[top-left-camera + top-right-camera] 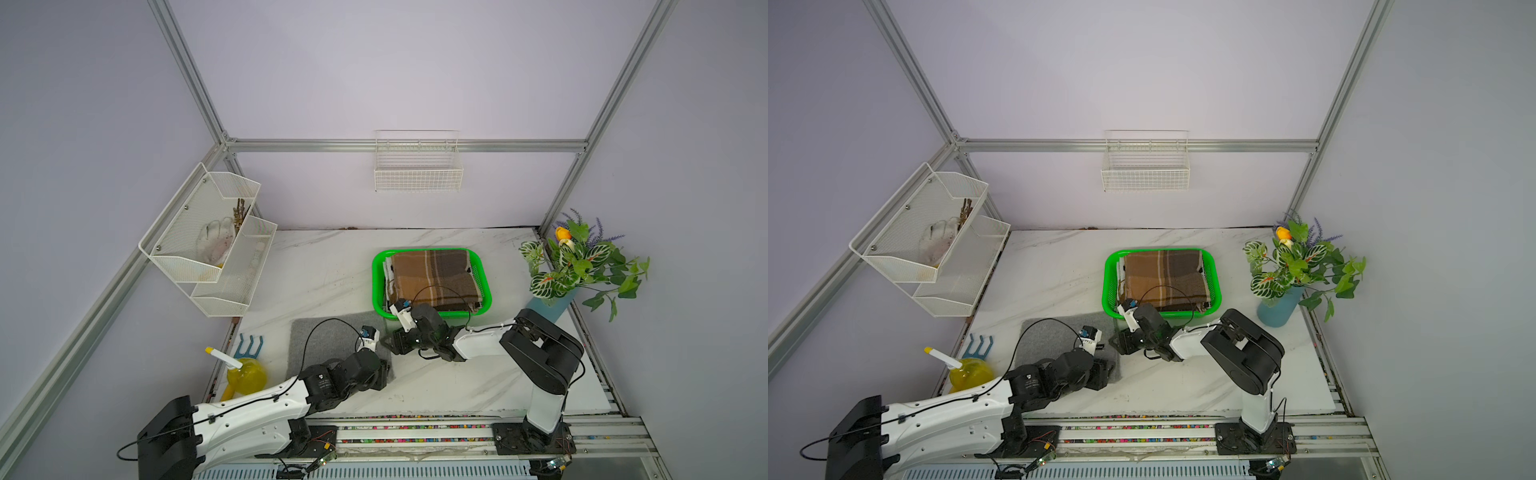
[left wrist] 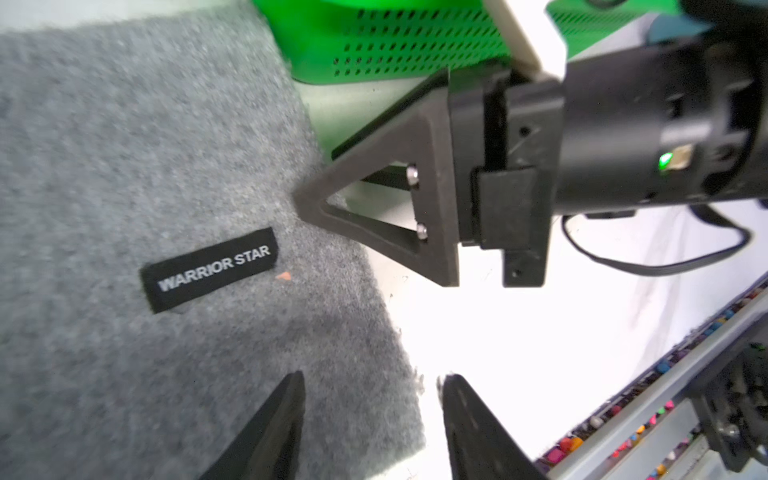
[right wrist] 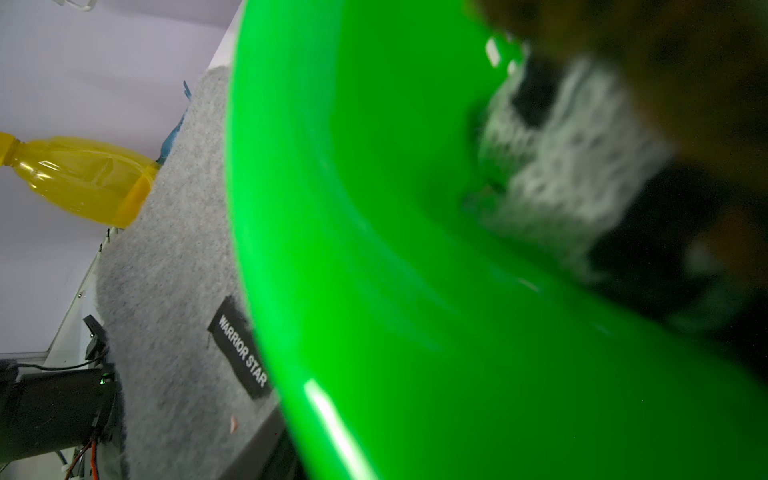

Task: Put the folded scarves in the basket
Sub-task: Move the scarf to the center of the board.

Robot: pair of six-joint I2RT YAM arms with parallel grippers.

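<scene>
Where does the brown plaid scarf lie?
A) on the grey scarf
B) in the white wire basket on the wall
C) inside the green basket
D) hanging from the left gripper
C: in both top views the scarf lies folded flat within the rim of the green basket on the table.

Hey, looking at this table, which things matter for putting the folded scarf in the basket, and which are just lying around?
Part of the job: gray folded scarf, still on the table, and the green basket.

Just lying about: brown plaid scarf already in the basket, yellow spray bottle, blue hand rake, white mesh rack, white wire wall basket, plant in a blue vase.
</scene>
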